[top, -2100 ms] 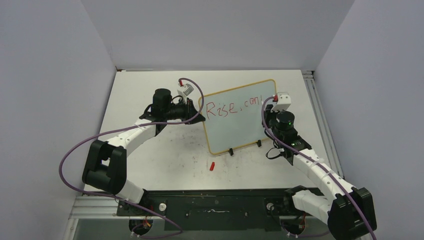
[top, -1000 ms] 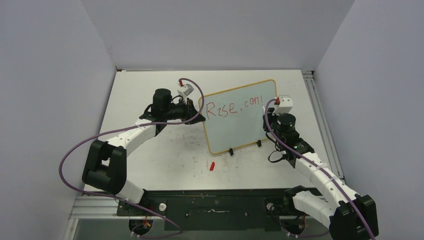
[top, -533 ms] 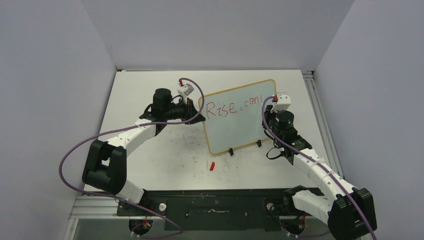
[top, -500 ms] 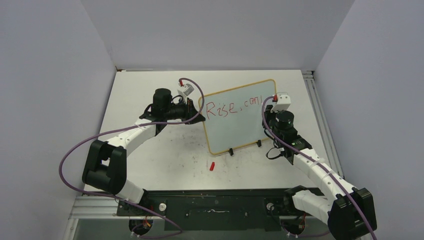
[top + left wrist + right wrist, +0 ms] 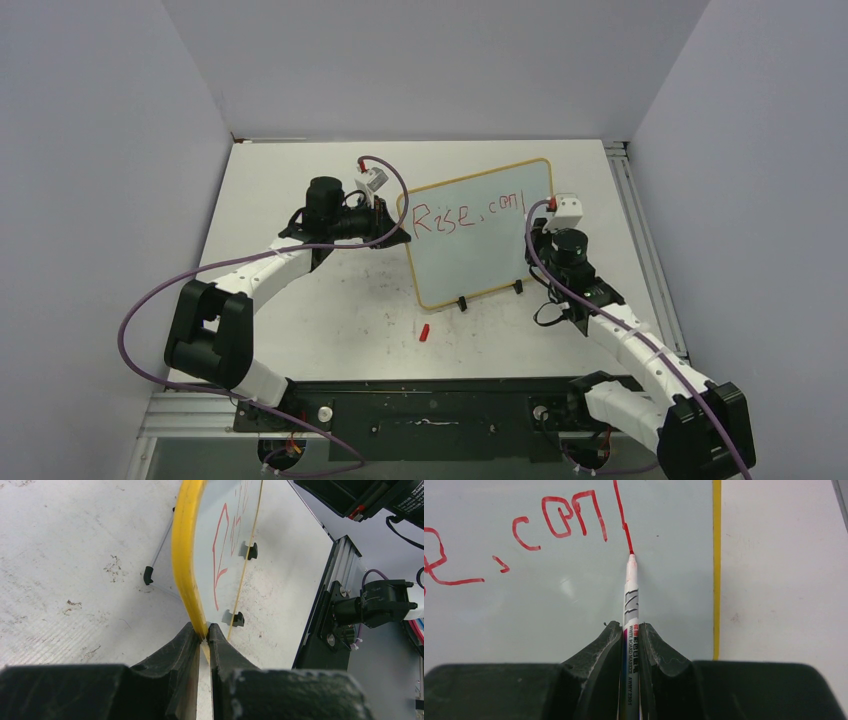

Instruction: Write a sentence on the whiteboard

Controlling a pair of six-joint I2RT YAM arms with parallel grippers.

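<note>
The white, scuffed worktop (image 5: 300,190) carries the whiteboard (image 5: 470,262), which stands roughly at its middle on two small black feet, leaning back and turned slightly so its right edge sits farther from the arms.

The left claw (image 5: 204,630) is pressed together on the board's yellowish frame at the left edge, pinching it from both sides and, by the look of it, steadying the board for the writing. The right claw (image 5: 631,630) is closed around a whiteboard marker (image 5: 631,595), gripping the barrel with the tip pointing forward. The tip touches the board at the lower end of a long red stroke, just inside the right frame.

The sentence (image 5: 455,216) is only partly there. Along the top of the board the red lettering reads "Rise," and then "con", followed by the single downward stroke the tip is on. The lower part of the board is blank. A small red cap (image 5: 424,332) lies on the worktop in front of the board, apart from it.

I judge the task well short of half done: one word and a fragment are written, the line has almost reached the right frame, and the rest probably has to go on the empty space below.
</note>
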